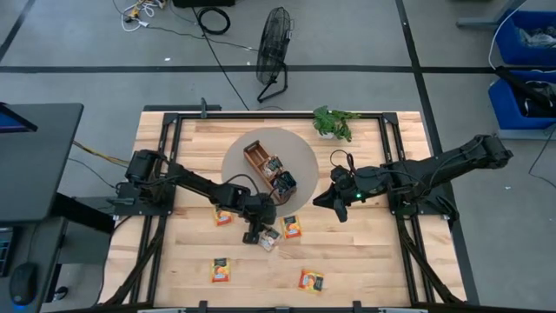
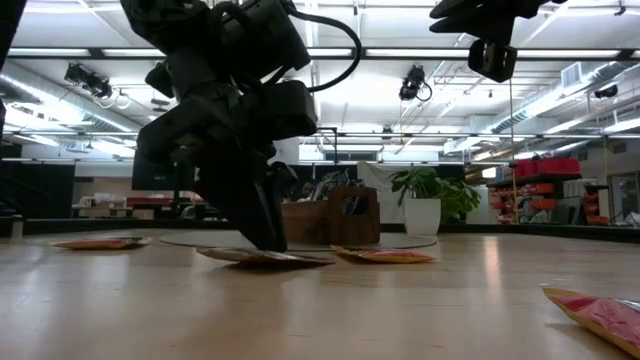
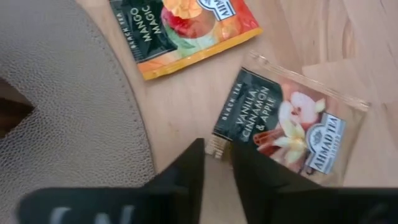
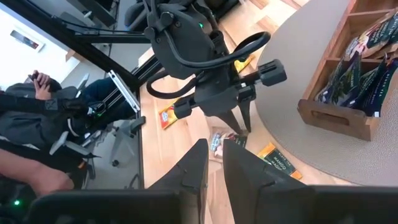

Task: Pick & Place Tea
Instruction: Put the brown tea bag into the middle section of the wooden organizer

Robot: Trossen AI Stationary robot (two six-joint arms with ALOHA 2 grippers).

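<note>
Left gripper (image 3: 216, 163) down on the bench, jaws narrowed around the corner edge of the vanilla-cinnamon tea sachet (image 3: 289, 127), which lies flat just off the round mat (image 3: 62, 118) | right gripper (image 1: 333, 205) hovers farther away, jaws nearly closed, empty.

Mango sachet (image 3: 186, 31) cut off by frame edge, tray (image 2: 335, 222) partly hidden behind left arm

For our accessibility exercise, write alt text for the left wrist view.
The left gripper closes its two dark fingers on the corner of a pale beige vanilla-cinnamon-apple tea sachet lying on the light wooden table. An orange mango tea sachet lies beside it, near a round grey mat.
</note>
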